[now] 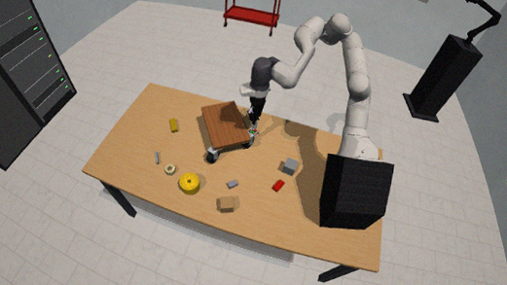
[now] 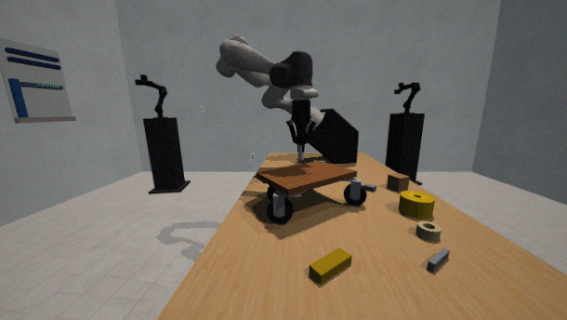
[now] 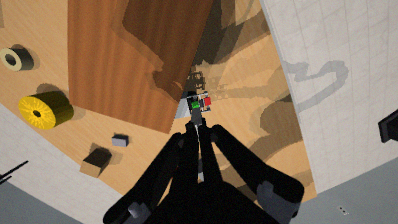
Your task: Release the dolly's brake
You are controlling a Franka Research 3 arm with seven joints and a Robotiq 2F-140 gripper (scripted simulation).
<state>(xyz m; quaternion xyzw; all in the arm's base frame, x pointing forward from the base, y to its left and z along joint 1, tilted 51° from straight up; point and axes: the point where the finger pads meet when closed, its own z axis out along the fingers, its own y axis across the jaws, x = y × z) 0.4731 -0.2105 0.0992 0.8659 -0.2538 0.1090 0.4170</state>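
Note:
The dolly (image 1: pixel 223 123) (image 2: pixel 307 177) (image 3: pixel 115 65) is a brown wooden board on black casters and stands on the wooden table (image 1: pixel 261 219). At its corner caster the brake pedal shows a green end (image 3: pixel 195 105) and a red end (image 3: pixel 207 101); it also shows in the top view (image 1: pixel 253 132). My gripper (image 1: pixel 253 122) (image 2: pixel 300 155) (image 3: pixel 197 114) is shut with nothing between its fingers. It points down, and its tips sit right at the green end of the pedal. Whether they touch it I cannot tell.
On the table are a yellow block (image 1: pixel 173 124) (image 2: pixel 330 265), a yellow cylinder (image 1: pixel 189 183) (image 2: pixel 416 204), a tape ring (image 1: pixel 170 167), a cardboard box (image 1: pixel 227 204), a small grey block (image 1: pixel 232 183), a red block (image 1: pixel 278 185), a grey cube (image 1: pixel 289 166) and the arm's black base box (image 1: pixel 356 192).

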